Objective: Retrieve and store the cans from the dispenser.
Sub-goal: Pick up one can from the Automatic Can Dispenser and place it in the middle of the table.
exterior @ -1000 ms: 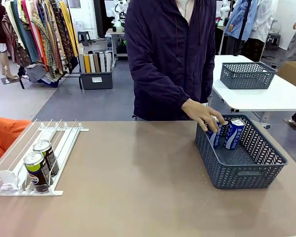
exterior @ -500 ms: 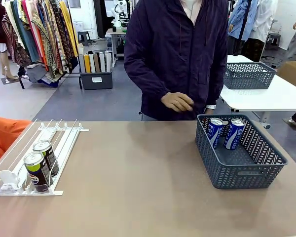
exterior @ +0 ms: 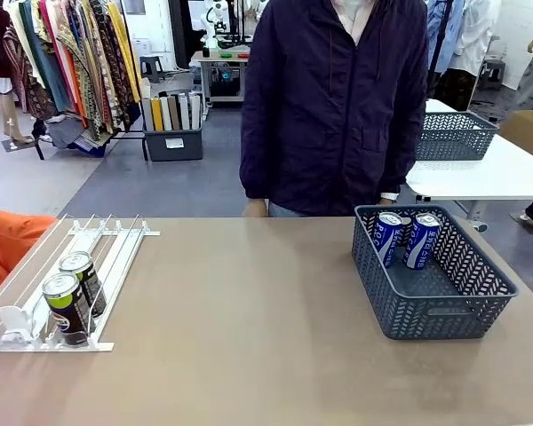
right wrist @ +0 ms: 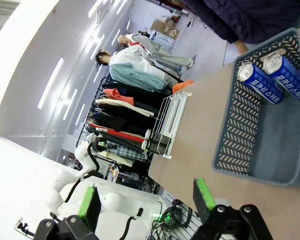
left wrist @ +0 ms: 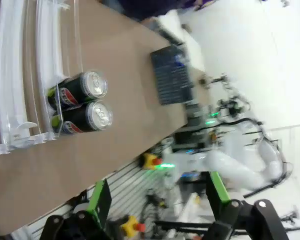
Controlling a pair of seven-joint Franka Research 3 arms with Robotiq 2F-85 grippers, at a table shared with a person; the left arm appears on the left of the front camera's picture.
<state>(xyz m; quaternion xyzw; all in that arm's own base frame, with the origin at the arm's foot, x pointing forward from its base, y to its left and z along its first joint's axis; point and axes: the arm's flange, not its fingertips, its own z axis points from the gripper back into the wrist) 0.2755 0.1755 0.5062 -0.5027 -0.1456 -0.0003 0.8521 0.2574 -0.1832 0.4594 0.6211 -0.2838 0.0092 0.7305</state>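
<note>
Sitting in dispenser (left wrist: 12, 75), cans (left wrist: 82, 102) well beyond left hand (left wrist: 158, 184)

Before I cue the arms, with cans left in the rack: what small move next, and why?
Probably lower the open left gripper toward the front dark can in the dispenser: two wait there, while the basket holds two blue cans.

White Korean lettering "포카리스웨트" along the blue cans (right wrist: 260, 84), print on the dark cans (left wrist: 82, 87) unreadable
</note>
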